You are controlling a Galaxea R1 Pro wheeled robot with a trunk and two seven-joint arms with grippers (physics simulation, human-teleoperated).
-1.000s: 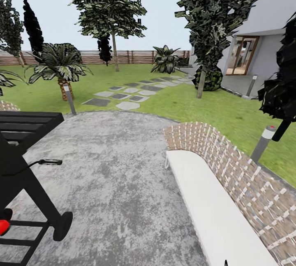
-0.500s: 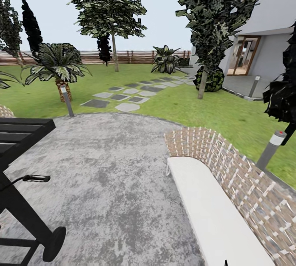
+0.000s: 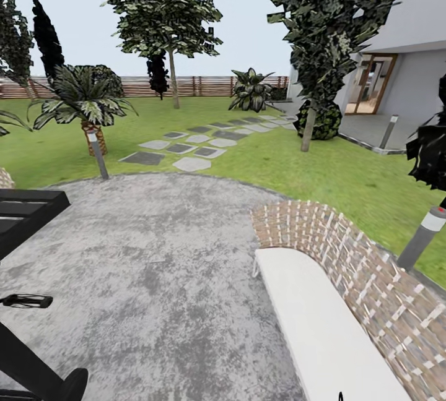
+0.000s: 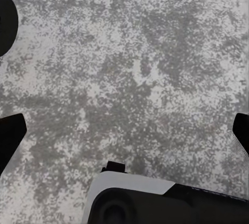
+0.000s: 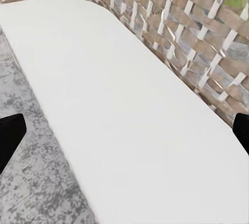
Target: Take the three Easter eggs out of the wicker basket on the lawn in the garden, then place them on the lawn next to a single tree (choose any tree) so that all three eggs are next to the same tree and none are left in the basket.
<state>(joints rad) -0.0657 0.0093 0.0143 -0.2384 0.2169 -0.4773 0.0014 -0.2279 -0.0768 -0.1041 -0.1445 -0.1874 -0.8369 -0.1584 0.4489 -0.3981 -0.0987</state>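
I am driving across the grey paved patio (image 3: 155, 265) beside the wicker bench (image 3: 347, 302) toward the lawn (image 3: 297, 159), both grippers spread and carrying nothing, with basket and eggs nowhere in sight, so I judge every step is waiting.

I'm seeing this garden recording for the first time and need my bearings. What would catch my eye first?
The round grey paved patio spreads across the head view's foreground, with a wicker seat and its white cushion at the right. Beyond lies the lawn, crossed by stepping stones toward a broad-crowned tree before the wooden fence.
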